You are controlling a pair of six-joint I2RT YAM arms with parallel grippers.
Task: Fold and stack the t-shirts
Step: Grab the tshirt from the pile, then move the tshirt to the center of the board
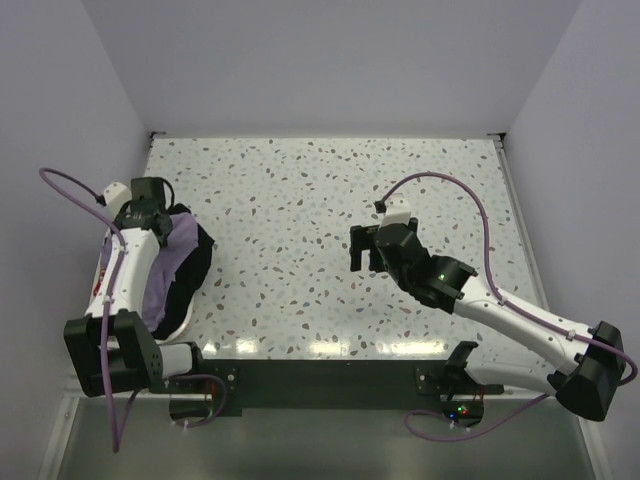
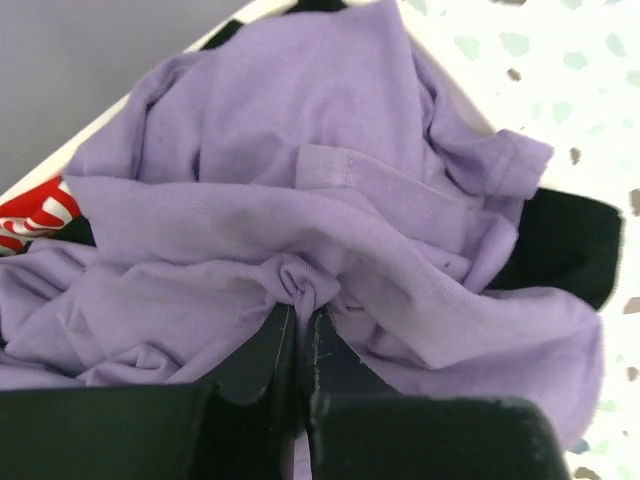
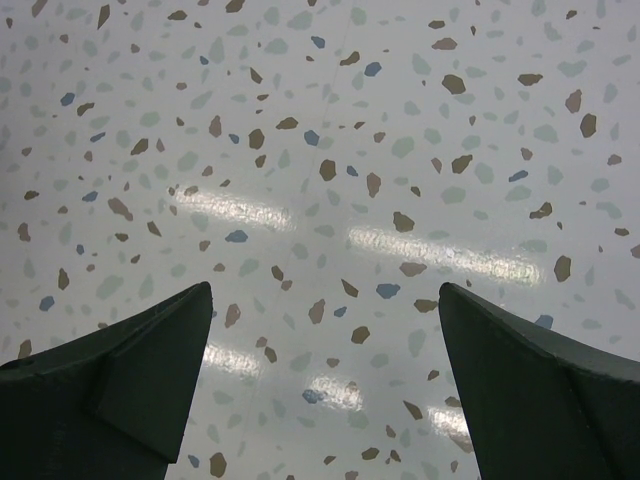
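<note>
Top view: all the shirts sit in one heap at the left edge of the table (image 1: 300, 200), on the tray (image 1: 178, 327). The purple shirt (image 1: 183, 236) is on top and the black shirt (image 1: 203, 255) spills out on the right. Nothing is folded and nothing is stacked. The left gripper (image 1: 160, 220) is nose-down in the far end of the heap. The right gripper (image 1: 357, 250) hangs over bare table at mid-right, well apart from the pile.

Left wrist: the left gripper (image 2: 303, 340) is clamped on a small bunched fold of the purple shirt (image 2: 300, 200), mid-cloth, just below a hem band. The black shirt (image 2: 560, 250) lies underneath at right. The print shirt (image 2: 35, 215) peeks out red and white at left, under the purple.

Right wrist: the right gripper (image 3: 325, 380) is spread wide with nothing between the fingers, only speckled table below.

My read: this is step one, picking the first shirt off the heap.
- Next move is to lift and carry the purple shirt to the open middle, high enough to clear the black one.
- The grip is on a wad, not an edge, so the shirt will likely come off crumpled.
- It will need a regrasp at the shoulders or hem, with the right arm helping to spread it flat before any fold.
- Watch that the black shirt doesn't drag along.
</note>
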